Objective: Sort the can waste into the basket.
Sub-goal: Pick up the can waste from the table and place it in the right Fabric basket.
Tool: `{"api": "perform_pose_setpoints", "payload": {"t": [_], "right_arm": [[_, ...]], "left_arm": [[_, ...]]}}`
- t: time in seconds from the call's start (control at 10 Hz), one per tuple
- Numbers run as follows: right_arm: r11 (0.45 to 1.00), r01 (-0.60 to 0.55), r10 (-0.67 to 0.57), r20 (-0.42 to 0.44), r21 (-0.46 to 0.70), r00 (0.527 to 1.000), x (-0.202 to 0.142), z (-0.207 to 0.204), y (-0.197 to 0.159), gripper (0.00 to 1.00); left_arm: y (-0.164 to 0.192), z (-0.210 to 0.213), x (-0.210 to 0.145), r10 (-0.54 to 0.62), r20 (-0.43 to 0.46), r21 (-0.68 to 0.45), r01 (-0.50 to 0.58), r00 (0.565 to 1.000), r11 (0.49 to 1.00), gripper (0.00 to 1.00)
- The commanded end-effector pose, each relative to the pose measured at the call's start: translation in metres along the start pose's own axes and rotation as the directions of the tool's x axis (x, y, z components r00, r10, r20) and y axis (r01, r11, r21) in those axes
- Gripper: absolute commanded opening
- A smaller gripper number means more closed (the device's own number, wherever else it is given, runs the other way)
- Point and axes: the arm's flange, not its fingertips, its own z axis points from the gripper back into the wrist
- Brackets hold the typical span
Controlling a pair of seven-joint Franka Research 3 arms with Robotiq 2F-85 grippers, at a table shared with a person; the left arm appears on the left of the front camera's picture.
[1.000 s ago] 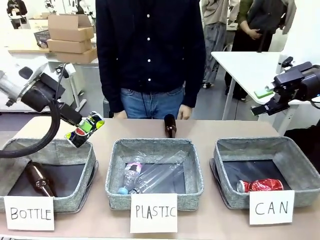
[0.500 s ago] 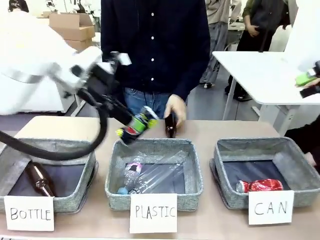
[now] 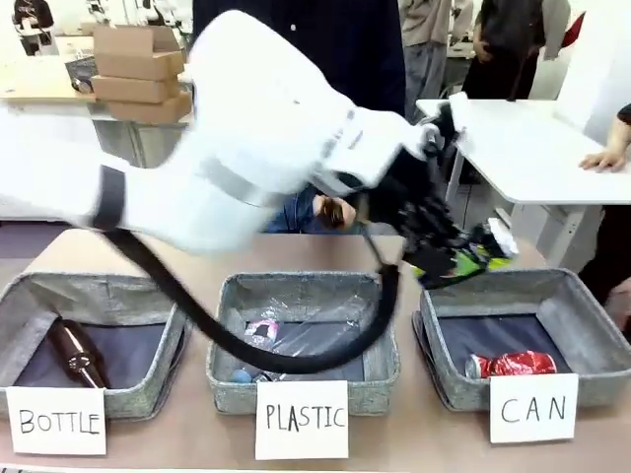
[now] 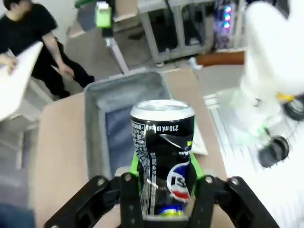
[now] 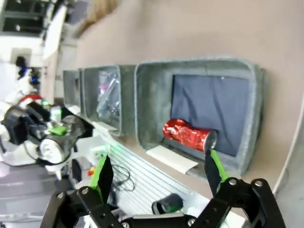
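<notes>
Left gripper (image 3: 441, 260) — clamped on the black can (image 3: 471, 256) — has crossed from PLASTIC bin (image 3: 225, 335) to basket (image 3: 594, 317) rim. Right gripper (image 5: 156, 172): spread wide (empty).

**A:** What can you read on the counter (image 3: 177, 439)?

**B:** Three white hand-lettered cards, one standing in front of each grey bin. The left card (image 3: 56, 421) says "BOTTLE" and fronts the left bin (image 3: 148, 394). The middle card (image 3: 303, 419) says "PLASTIC" and fronts the middle bin (image 3: 227, 394). The right card (image 3: 533, 408) says "CAN" and fronts the basket (image 3: 601, 389).

**A:** And on what you hold?

**B:** On the black can (image 4: 164, 156) in my left claw (image 4: 164, 166), white print runs upside down under the rim. I make out "210 ml"; the finer lines below it blur. Lower down, a round blue-and-red mark shows the letters "IS", cut off by my fingers.

**A:** The red can (image 3: 513, 365)?

**B:** Its lettering is too small and crumpled to read.
</notes>
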Motion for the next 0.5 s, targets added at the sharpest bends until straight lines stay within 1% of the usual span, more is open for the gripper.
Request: {"api": "perform_pose_setpoints", "payload": {"t": [0.0,0.1,0.2,0.4], "right_arm": [[0.997,-0.039,0.041,0.027,-0.061,0.999,0.008,0.021,0.018,1.0],[0.997,-0.039,0.041,0.027,-0.061,0.999,0.008,0.021,0.018,1.0],[0.997,-0.039,0.041,0.027,-0.061,0.999,0.008,0.021,0.018,1.0],[0.997,-0.039,0.041,0.027,-0.061,0.999,0.008,0.021,0.018,1.0]], "left_arm": [[0.039,-0.061,0.015,0.031,-0.037,-0.014,-0.032,0.999,0.999,0.4],[0.046,-0.084,0.024,0.084,-0.073,-0.068,-0.089,0.994,0.994,0.4],[0.048,-0.102,0.025,0.134,-0.123,-0.126,-0.149,0.983,0.981,0.4],[0.063,-0.114,0.014,0.189,-0.169,-0.077,-0.204,0.967,0.976,0.4]]}}
